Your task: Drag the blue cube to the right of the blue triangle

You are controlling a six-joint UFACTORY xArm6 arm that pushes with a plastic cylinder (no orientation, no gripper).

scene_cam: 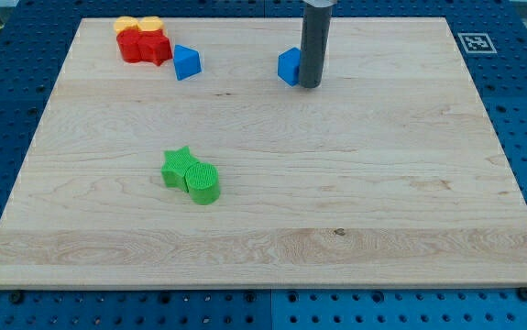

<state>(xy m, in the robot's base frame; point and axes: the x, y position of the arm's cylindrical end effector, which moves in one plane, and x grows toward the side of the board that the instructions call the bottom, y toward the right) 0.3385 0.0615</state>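
Note:
The blue cube (289,66) sits near the view's top centre on the wooden board (263,211). My tip (310,85) stands right against the cube's right side, and the rod hides part of the cube. The blue triangle (186,62) lies to the cube's left, near the view's top left, about a hundred pixels from it.
Two red blocks (145,46) with two yellow blocks (138,24) behind them sit at the top left, just left of the blue triangle. A green star (180,166) and a green cylinder (203,181) touch each other left of the board's middle.

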